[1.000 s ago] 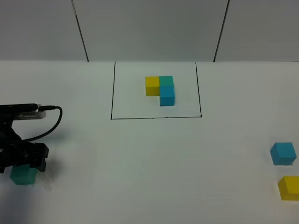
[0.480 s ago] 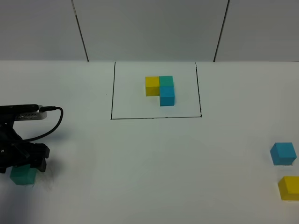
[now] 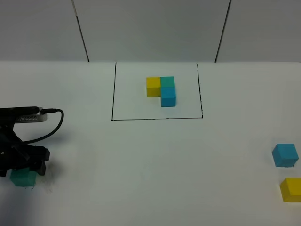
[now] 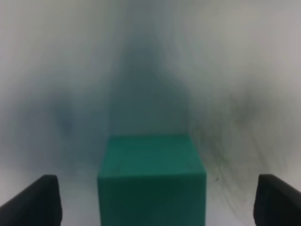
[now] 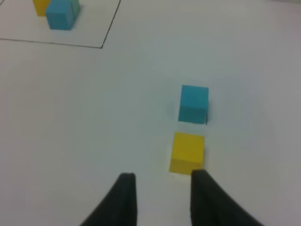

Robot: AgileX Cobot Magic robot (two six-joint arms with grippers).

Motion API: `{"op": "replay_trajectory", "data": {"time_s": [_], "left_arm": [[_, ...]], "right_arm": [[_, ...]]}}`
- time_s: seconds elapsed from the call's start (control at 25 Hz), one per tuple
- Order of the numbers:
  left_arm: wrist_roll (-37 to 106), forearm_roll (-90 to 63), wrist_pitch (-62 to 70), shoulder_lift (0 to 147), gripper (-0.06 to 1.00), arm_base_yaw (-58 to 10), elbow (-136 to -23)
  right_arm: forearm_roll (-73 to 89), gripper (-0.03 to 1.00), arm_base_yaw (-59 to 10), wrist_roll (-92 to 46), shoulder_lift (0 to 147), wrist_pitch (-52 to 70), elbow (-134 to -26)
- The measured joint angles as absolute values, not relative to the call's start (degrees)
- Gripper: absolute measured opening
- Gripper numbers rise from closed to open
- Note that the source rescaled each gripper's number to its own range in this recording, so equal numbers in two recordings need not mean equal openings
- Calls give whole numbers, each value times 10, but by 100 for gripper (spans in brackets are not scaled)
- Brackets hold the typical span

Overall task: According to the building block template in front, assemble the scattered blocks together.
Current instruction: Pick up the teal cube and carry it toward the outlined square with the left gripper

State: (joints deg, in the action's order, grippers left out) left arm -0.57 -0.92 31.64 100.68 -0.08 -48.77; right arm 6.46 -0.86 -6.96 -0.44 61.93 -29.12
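Teal-green block [image 3: 22,179], one of the three scattered blocks, sits close to the front-left corner of the bench [image 3: 150,165] as the left tool [image 4: 155,202] settles over it. Over the last second the left arm has sunk a little lower, while the block itself has not shifted. The wrist view shows the dark fingers [image 4: 30,202] spread wide on either side of the cube, clear of its faces and not yet closing.

Across the bench, the sky-blue block [image 3: 285,155] and the yellow block [image 3: 291,189] lie near the right edge toward the front-right corner, one just behind the other with a small gap between, neither moved in that time. The right tool [image 5: 163,181] hangs just short of the yellow cube with its fingers parted and nothing between them; it is out of sight in the high view.

Toward the middle of the far edge, the building block template [image 3: 161,90] stands inside its black-line rectangle [image 3: 113,94]: yellow and teal-green side by side, sky-blue in front of the teal-green.

By the look of it, the job is at its first pickup. The descent puts the teal-green block squarely between the fingers, so a squeeze and lift seem the likely next call. All three loose cubes are still well apart and nothing is joined yet.
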Motion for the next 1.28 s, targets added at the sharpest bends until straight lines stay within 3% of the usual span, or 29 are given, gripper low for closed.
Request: {"op": "replay_trajectory", "data": {"time_s": [0.64, 0.8, 1.0, 1.28], "left_arm": [[-6, -9, 304, 1035, 65, -1, -484], [-9, -9, 300, 1035, 51, -1, -484], [-10, -9, 295, 1035, 21, -1, -484], [70, -9, 301, 1036, 20, -1, -508]], "right_arm": [[65, 0, -9, -70, -4, 619, -291], [65, 0, -9, -70, -4, 619, -291], [65, 0, -9, -70, -4, 619, -291], [65, 0, -9, -70, -4, 619, -291]]}}
